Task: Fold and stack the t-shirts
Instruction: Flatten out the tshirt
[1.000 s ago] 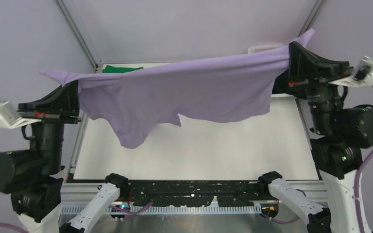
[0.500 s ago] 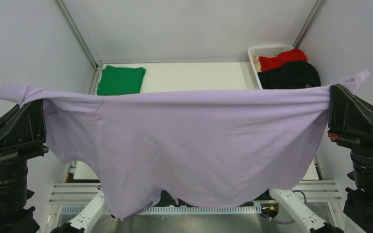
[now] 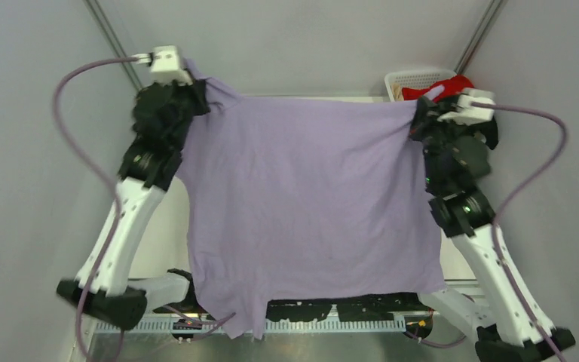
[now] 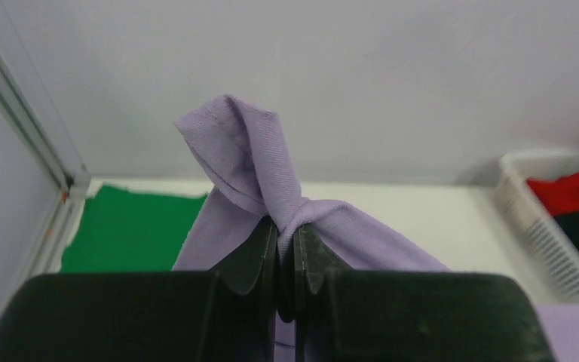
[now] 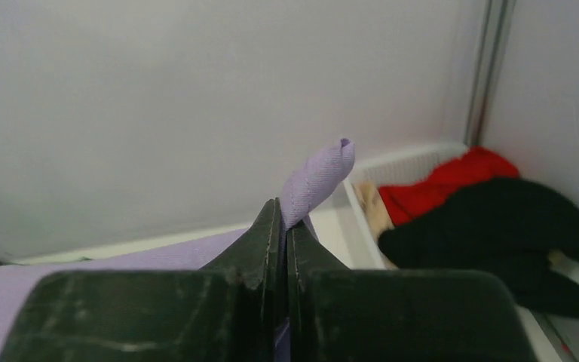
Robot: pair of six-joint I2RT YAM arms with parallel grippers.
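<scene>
The lavender t-shirt [image 3: 309,204] is spread wide between both arms and drapes toward the near edge, hiding most of the table. My left gripper [image 3: 196,89] is shut on its far left corner [image 4: 249,162]. My right gripper [image 3: 416,113] is shut on its far right corner [image 5: 318,177]. The folded green t-shirt [image 4: 132,230] lies at the far left of the table, seen only in the left wrist view. The red t-shirt [image 5: 452,181] and the black t-shirt [image 5: 509,234] lie in the white basket.
The white lattice basket [image 3: 411,78] stands at the far right corner; its wall also shows in the left wrist view [image 4: 543,241]. Grey walls and metal corner posts [image 3: 113,38] close in the table on three sides.
Both arms have moved lower and closer together, carrying the lavender shirt with them. The shirt now covers the table, hiding the green shirt from above.
</scene>
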